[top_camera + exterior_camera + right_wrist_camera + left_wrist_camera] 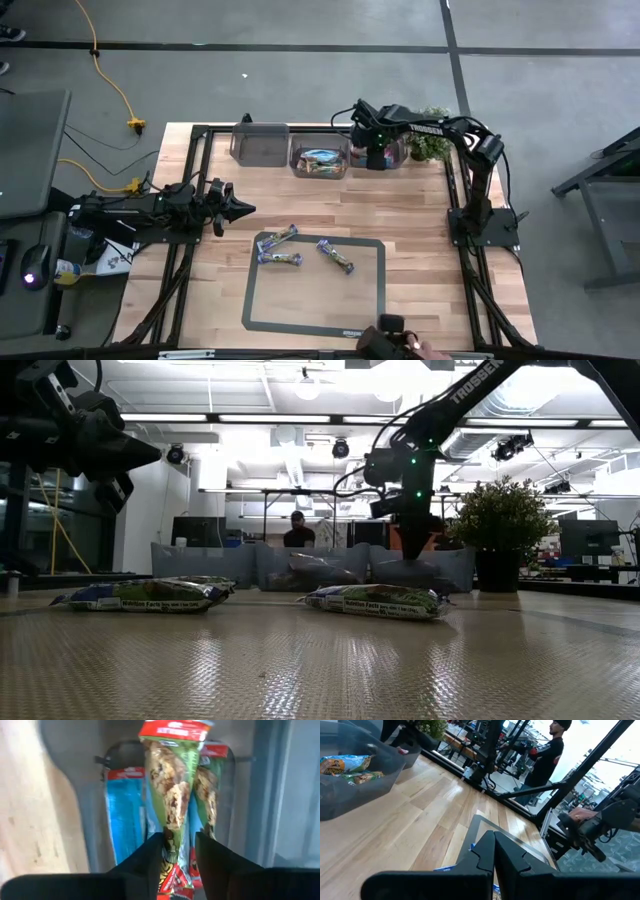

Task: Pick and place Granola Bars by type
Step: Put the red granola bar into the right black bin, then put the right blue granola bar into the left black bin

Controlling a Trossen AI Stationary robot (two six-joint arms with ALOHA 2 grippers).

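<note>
Three granola bars (278,238) (280,259) (336,256) lie flat on the dark-framed mat (370,300). My right gripper (378,155) points down into the right-hand clear bin (398,158) at the table's far edge. Its fingers stand apart, with a green, red-ended granola bar (170,790) between them. Blue bars (125,815) lie under it in that bin. The middle bin (320,172) holds more bars. My left gripper (245,210) is shut and empty at the table's left, held level above the wood. My right gripper comes from above, its fingers on either side of the green bar's near end (172,850). One edge of the bar lies against one finger (152,855). I cannot tell whether the other finger touches it. The bar lies lengthwise on top of the other bars in the bin.
An empty clear bin (260,143) stands left of the middle one. A potted plant (432,146) is at the far right corner. A person's hand (415,348) holds a device at the near edge. Bare wood lies between the mat and the bins.
</note>
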